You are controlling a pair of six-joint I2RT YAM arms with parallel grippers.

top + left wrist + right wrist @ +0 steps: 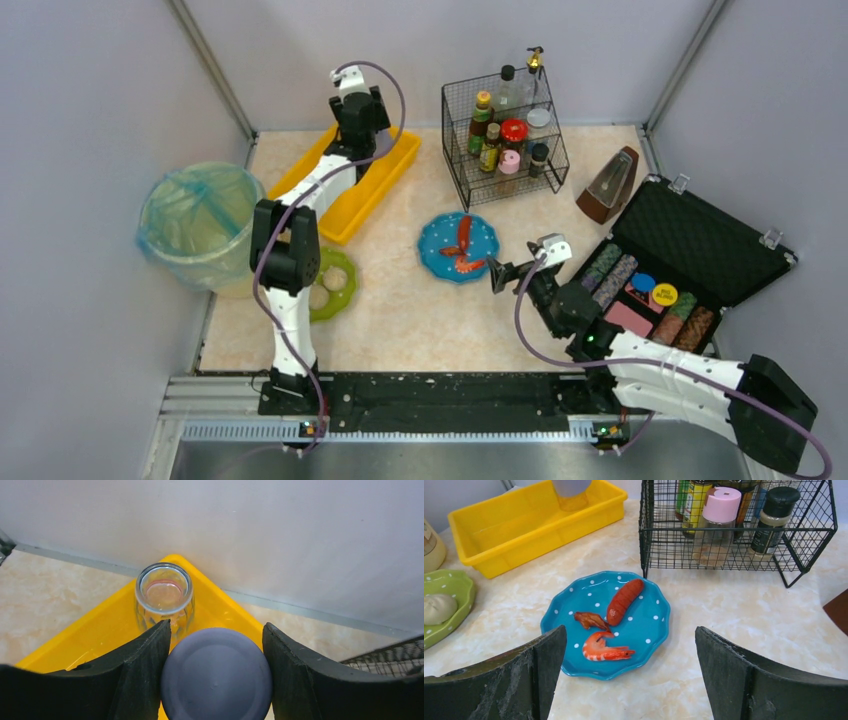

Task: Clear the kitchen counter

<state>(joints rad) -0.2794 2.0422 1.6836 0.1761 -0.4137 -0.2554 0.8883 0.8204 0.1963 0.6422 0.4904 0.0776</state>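
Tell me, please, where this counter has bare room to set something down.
Barest: the counter between green plate, blue plate and front rail. A narrower gap lies between yellow tray and wire rack. The right side is crowded by the open case and metronome.

The grey round object (pixel 216 680) in the left gripper (pixel 216 635) is running off the bottom edge of the left wrist view and is covering the yellow tray's (pixel 95 635) floor behind it. One finger (pixel 145 665) is hiding the glass's (pixel 164 592) base. In the right wrist view, the green plate (pixel 459 587) is being cut by the left edge, and several of the wire rack's (pixel 644 530) bottles (pixel 696 505) are losing their tops. From above, their labels are showing too small to read.
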